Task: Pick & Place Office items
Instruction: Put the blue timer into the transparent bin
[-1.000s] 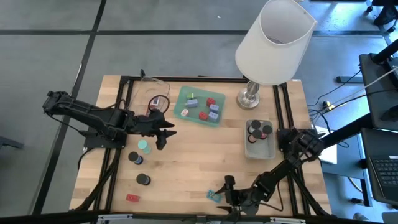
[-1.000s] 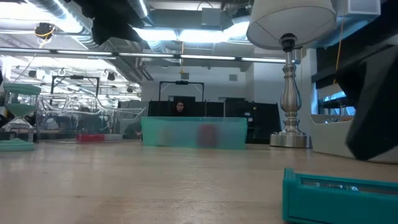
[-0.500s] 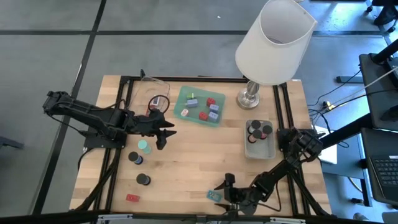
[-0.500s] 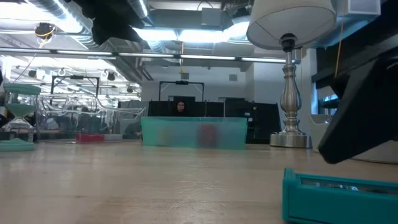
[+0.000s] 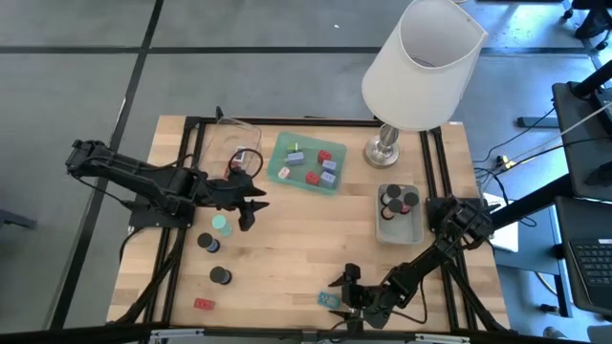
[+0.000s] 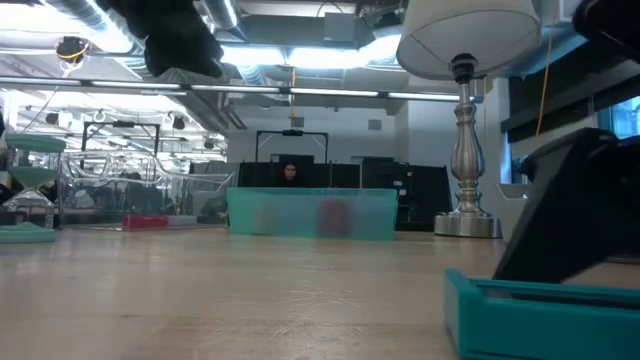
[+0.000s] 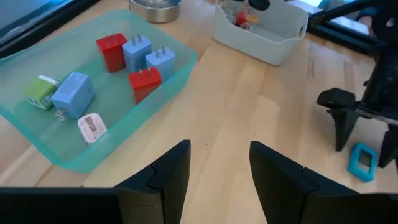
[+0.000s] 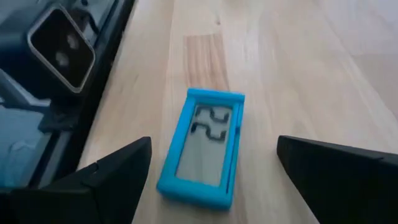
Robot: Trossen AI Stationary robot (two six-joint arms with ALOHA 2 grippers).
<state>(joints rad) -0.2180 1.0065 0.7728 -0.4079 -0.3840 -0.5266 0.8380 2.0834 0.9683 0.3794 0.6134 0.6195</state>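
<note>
A flat teal rectangle (image 8: 205, 146) lies flat on the wood near the table's front edge (image 5: 328, 300). My right gripper (image 8: 214, 162) is low over it and open, one finger on each side, with a gap between them and the piece. One of its fingers (image 6: 560, 215) shows dark behind the teal rectangle (image 6: 540, 315) in the low view. My left gripper (image 5: 251, 205) hangs above the table's left middle, open by a narrow gap (image 7: 221, 155), with nothing in it. A mint cap (image 5: 222, 225), two black caps (image 5: 207, 243) (image 5: 221, 276) and a red rectangle (image 5: 203, 305) lie at the front left.
A green tray (image 5: 308, 162) with red, blue and lavender blocks sits at the far middle. A grey tray (image 5: 399, 212) with black caps stands at the right, a clear tray (image 5: 239, 153) at the far left. The white-shaded lamp (image 5: 421, 67) stands at the far right.
My right gripper has opened wider and sunk a little toward the teal rectangle, and its fingers now stand on either side of the piece. In the low view one finger has come closer to the rectangle.
</note>
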